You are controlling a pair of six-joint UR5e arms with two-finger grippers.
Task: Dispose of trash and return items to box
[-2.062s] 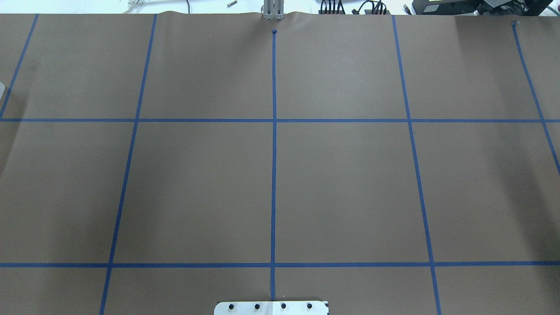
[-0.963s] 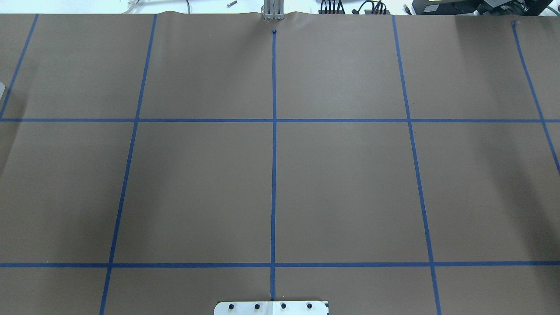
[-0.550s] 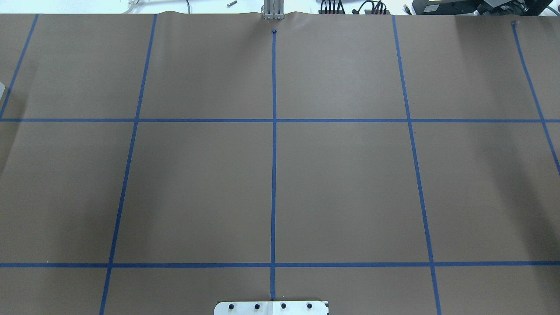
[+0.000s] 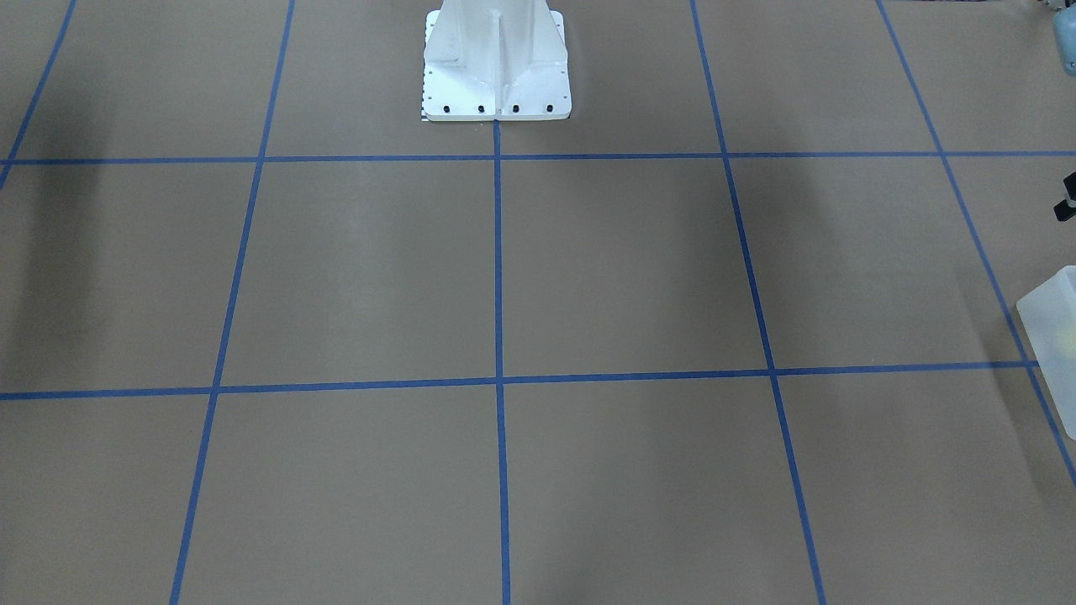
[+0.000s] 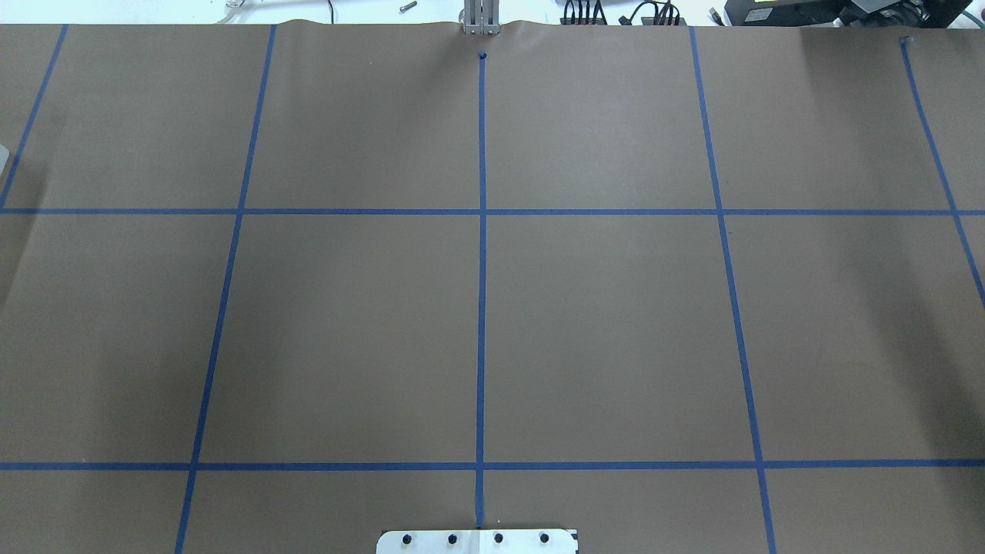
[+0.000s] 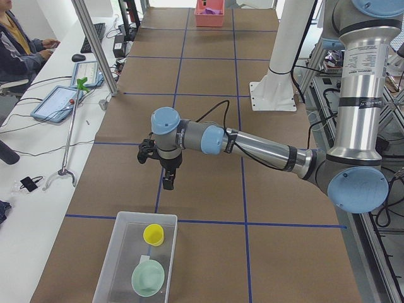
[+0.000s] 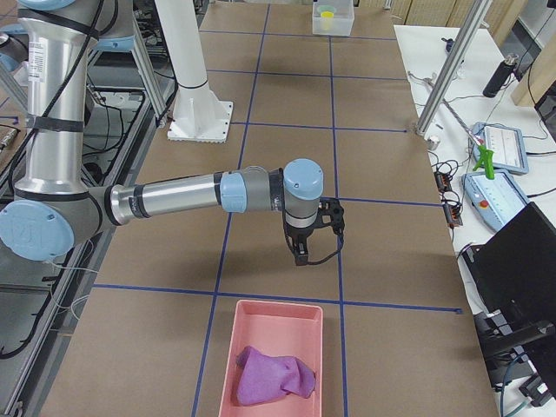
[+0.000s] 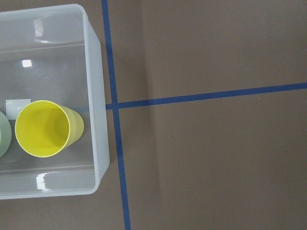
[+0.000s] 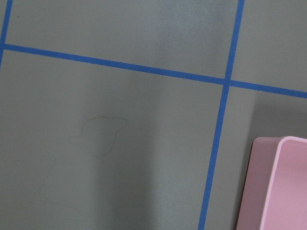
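A clear plastic box (image 6: 120, 252) at the table's left end holds a yellow cup (image 6: 153, 234) and a pale green bowl (image 6: 148, 278). The left wrist view looks down on the box's wall (image 8: 96, 120) and the cup (image 8: 45, 128). My left gripper (image 6: 166, 183) hangs above the table just short of the box; I cannot tell whether it is open or shut. A pink tray (image 7: 269, 314) at the right end holds a purple cloth (image 7: 271, 375). My right gripper (image 7: 301, 256) hangs just before the tray; I cannot tell its state. The tray's corner shows in the right wrist view (image 9: 283, 187).
The robot's white pedestal (image 4: 496, 67) stands at the table's front middle. Blue tape lines mark a grid on the brown cover. A metal post (image 6: 95, 44), a grabber tool (image 6: 69, 132), tablets and a seated operator (image 6: 19, 44) are along the far side.
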